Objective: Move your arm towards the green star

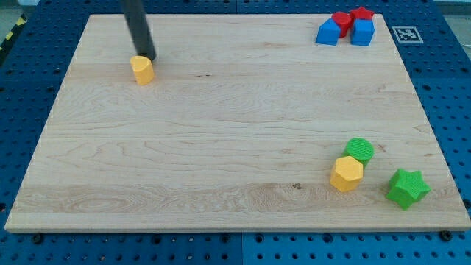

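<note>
The dark rod's tip (149,57) rests at the view's upper left, touching or just above a small yellow block (143,70); it has no jaws and grips nothing. The green star-shaped block (407,188) lies well apart, at the wooden board's (221,147) lower right corner.

I work in a robotics lab: my wooden surface (221,140) lies on a blue perforated bench (441,88) bearing a fiducial marker (406,34).

yellow blocks (142,70), red-blue cluster (346,28), green cylinder (359,150)
</note>
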Robot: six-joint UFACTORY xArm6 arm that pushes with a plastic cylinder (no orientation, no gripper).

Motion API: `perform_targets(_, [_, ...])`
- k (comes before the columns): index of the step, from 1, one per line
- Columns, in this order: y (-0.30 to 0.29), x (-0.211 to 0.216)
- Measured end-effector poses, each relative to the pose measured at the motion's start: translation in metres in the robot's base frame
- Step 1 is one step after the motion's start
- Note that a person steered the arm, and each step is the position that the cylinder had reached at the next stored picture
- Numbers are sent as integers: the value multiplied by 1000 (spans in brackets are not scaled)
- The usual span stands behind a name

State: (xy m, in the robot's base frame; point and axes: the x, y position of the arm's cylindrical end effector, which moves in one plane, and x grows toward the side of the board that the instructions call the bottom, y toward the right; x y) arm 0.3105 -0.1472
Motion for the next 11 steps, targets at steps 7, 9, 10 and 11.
perform_targets(7, [381,219])
perform_targets(9, [381,220])
perform_targets(10, [392,220])
perform_targets(11, [414,229])
